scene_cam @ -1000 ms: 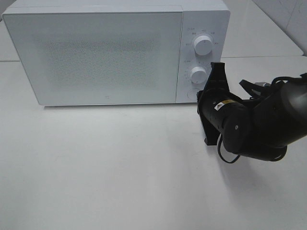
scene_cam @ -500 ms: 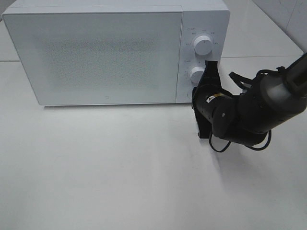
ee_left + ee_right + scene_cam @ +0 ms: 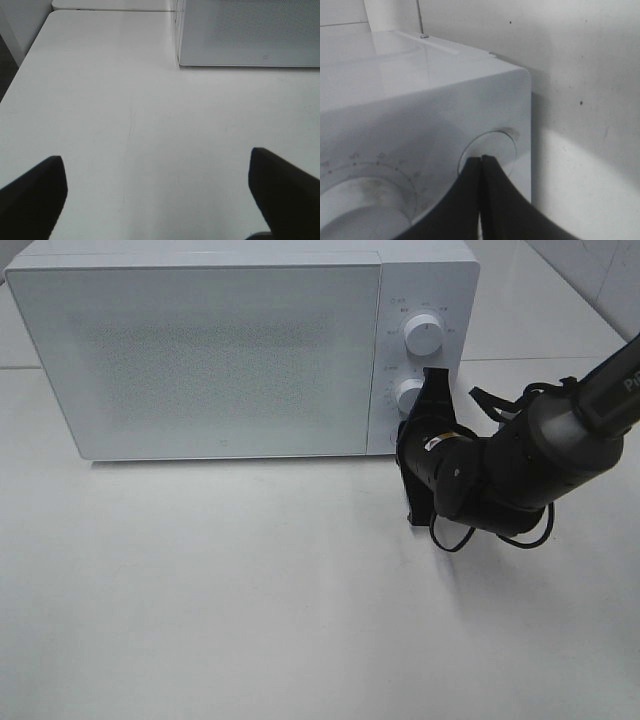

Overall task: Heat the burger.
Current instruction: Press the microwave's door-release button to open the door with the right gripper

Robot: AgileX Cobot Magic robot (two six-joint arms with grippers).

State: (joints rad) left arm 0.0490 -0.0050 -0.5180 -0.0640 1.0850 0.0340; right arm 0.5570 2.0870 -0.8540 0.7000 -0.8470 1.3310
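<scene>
The microwave point(image 3: 200, 360) fills the upper left of the high view with its door closed. The burger shows in none of the 3 views (it may sit behind the frosted door; I cannot tell). At centre right the right gripper point(image 3: 408, 440), fingers pressed together, points its tips at the round button point(image 3: 487, 145) below the 2 dials. The lower dial point(image 3: 408, 395) is just beside it. The left gripper point(image 3: 157, 195), fingers wide apart and holding nothing, hangs over bare table point(image 3: 125, 100), well apart from the panel.

The risks, as I judge them:
- The narrow tips point at about the middle of the button, but a push could still skid off and nudge the dial, changing a setting.
- A hard push could slide the microwave back on the smooth table.
- If this button frees the door, heating cannot start while it stands open.
</scene>
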